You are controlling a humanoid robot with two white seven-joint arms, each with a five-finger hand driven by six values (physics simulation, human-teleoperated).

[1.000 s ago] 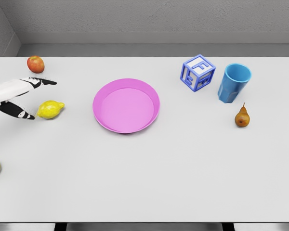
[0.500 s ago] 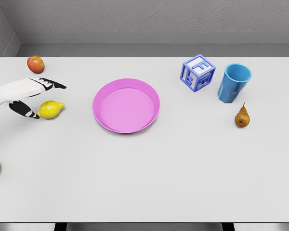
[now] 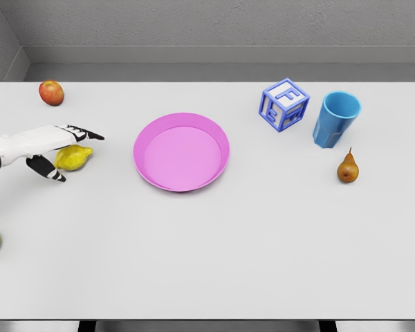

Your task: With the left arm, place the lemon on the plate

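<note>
White bench (image 3: 263,242): left hand (image 3: 52,145) straddles the lemon (image 3: 73,158), fingers (image 3: 86,131) spread, not yet pinching. Closing off-centre could roll it away from the plate (image 3: 181,151).

The lemon (image 3: 73,158) is small, yellow and oval, with a pointed tip turned toward the plate (image 3: 181,152). It lies on its side on the white surface, well left of the plate. The plate is round, pink, shallow with a raised rim, sits flat and has nothing on it
</note>
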